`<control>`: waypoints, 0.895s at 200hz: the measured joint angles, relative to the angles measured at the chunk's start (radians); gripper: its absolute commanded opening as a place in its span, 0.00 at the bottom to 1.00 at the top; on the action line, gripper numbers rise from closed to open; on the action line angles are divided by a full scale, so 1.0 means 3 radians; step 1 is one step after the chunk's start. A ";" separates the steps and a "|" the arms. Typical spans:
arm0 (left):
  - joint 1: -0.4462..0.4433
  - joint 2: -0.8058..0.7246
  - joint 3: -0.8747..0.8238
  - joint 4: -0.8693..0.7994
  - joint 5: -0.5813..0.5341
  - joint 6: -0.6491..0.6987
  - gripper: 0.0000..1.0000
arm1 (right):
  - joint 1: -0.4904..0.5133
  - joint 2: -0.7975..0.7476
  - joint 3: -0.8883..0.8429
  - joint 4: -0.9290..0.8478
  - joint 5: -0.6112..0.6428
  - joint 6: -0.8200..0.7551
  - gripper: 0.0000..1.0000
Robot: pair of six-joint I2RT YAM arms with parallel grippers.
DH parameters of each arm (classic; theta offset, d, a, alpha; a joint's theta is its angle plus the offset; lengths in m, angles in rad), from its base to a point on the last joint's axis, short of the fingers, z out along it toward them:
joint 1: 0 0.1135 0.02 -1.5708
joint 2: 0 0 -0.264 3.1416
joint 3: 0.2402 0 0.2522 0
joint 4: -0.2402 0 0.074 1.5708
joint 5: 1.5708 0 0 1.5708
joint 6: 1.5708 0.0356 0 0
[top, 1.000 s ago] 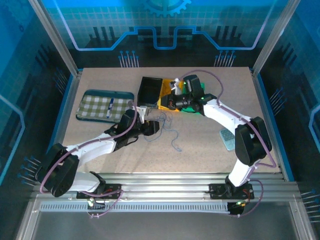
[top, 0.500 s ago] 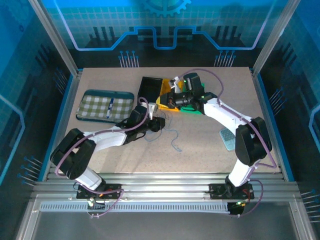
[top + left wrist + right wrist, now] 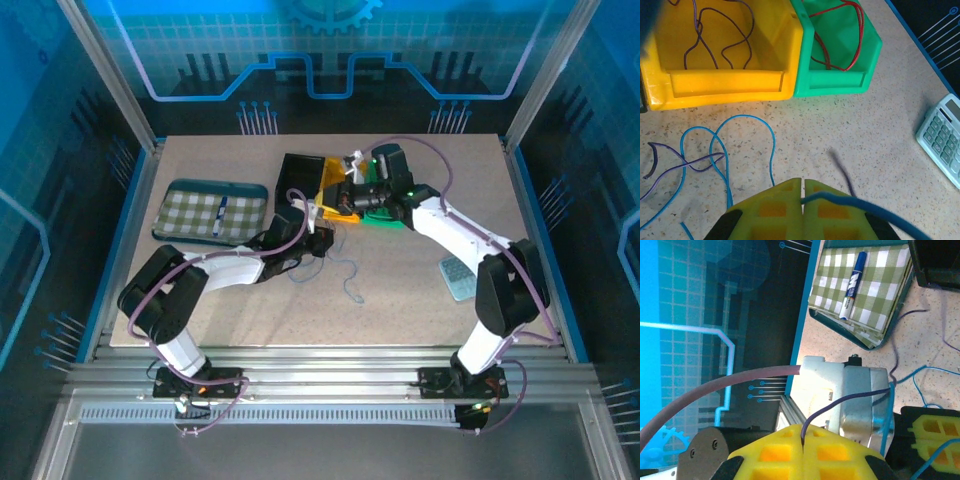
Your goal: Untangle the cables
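The left hand (image 3: 802,186) pinches a blue wire (image 3: 850,202) and the right hand (image 3: 803,434) a dark purple wire (image 3: 840,402), seemingly to draw them apart, their loose loops lying on the tabletop (image 3: 865,130) just ahead of the left hand, short of the yellow bin (image 3: 725,82) and green bin (image 3: 840,80).

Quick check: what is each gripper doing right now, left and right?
Left gripper: shut on the blue cable.
Right gripper: shut on the dark purple cable.
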 measured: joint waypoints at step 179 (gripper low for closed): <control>0.0001 0.0159 0.0064 -0.1736 0.0282 0.0423 0.00 | -0.0486 -0.0268 0.2192 -0.0088 0.0367 -0.0437 0.00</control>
